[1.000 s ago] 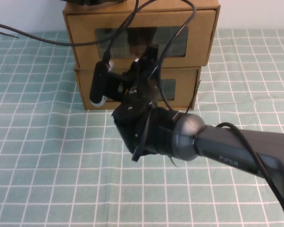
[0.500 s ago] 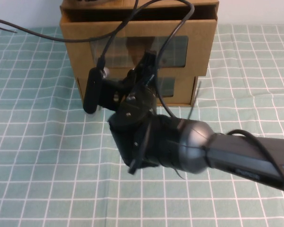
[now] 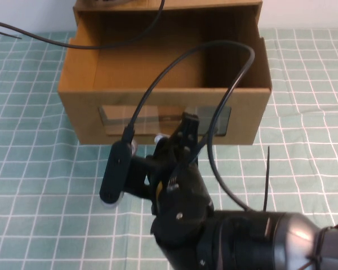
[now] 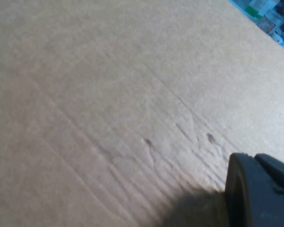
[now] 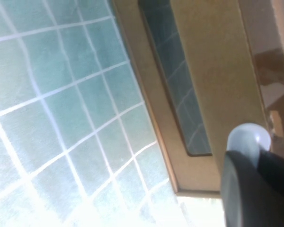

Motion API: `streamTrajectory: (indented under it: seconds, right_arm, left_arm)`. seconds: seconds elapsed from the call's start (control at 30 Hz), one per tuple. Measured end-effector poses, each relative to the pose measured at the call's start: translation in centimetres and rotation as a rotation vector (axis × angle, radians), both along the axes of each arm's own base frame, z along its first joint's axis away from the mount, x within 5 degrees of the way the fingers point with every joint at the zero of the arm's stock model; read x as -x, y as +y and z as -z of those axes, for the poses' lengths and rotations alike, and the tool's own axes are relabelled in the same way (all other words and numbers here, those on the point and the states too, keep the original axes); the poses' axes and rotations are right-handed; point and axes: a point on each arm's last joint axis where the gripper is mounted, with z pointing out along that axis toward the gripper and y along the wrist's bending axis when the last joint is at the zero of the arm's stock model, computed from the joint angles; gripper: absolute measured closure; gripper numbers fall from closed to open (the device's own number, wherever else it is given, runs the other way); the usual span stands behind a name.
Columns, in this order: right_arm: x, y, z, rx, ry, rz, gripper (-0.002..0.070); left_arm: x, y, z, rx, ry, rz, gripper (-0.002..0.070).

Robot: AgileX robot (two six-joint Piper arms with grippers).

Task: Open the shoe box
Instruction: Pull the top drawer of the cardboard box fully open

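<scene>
Right end effector (image 3: 189, 125) pinched shut at the shoe box (image 3: 79, 115) drawer's window front; left end effector (image 4: 260, 189) right against bare cardboard (image 4: 109, 94), can't tell its grip.

— What is the brown cardboard shoe box (image 3: 158, 107) like?
— Matt, fibrous paperboard. Faint creases and small dents mark the face where the left pincer (image 4: 256, 189), dull black plastic, sits close against it.
— And the clear window (image 3: 160, 117) in its front?
— Thin plastic film, glossy, catching reflections.
— The table?
— Covered by a green cloth with a white grid (image 3: 34, 169), soft, matt and slightly rumpled.
— The right pincer (image 3: 190, 125)?
— Black plastic, mostly matt, just before the windowed front. The dark grey arm housing (image 3: 270, 242) behind it is smooth with a slight sheen, and the black cable (image 3: 214, 48) looks rubbery.
</scene>
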Motion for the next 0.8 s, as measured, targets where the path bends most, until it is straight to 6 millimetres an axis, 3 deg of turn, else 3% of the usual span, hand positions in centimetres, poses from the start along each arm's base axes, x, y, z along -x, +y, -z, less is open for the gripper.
streamTrajectory:
  seconds: [0.37, 0.6, 0.8]
  right_arm:
    - [0.4, 0.1, 0.1, 0.002, 0.0, 0.004, 0.0671]
    - [2.5, 0.8, 0.1, 0.003, -0.013, -0.047, 0.0671]
    - [3.0, 0.8, 0.0, -0.008, -0.025, -0.023, 0.0671]
  left_arm:
    - [0.0, 0.0, 0.0, 0.001, -0.001, -0.002, 0.068]
    - [0.0, 0.0, 0.0, 0.001, -0.001, -0.002, 0.068]
    - [0.0, 0.0, 0.0, 0.0, 0.0, 0.0, 0.068]
